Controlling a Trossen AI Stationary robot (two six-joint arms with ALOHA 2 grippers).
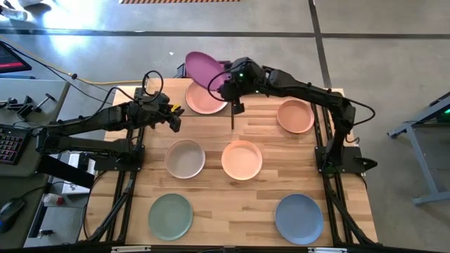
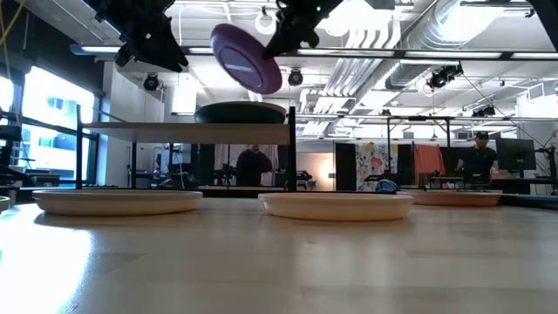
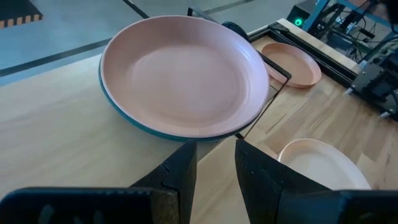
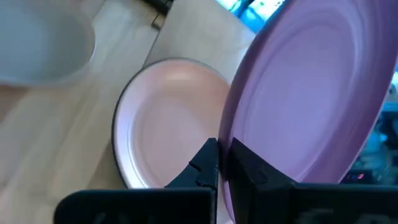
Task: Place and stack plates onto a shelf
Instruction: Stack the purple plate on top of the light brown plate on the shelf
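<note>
Two plates already sit stacked on the shelf, a pink plate over a teal one, and my right fingers are clamped tight on the rim of the purple plate, tilted in the air above them. Next I judge I must level it, lower it onto the pink plate, then let go. My left fingers hover parted and empty beside the shelf.
</note>
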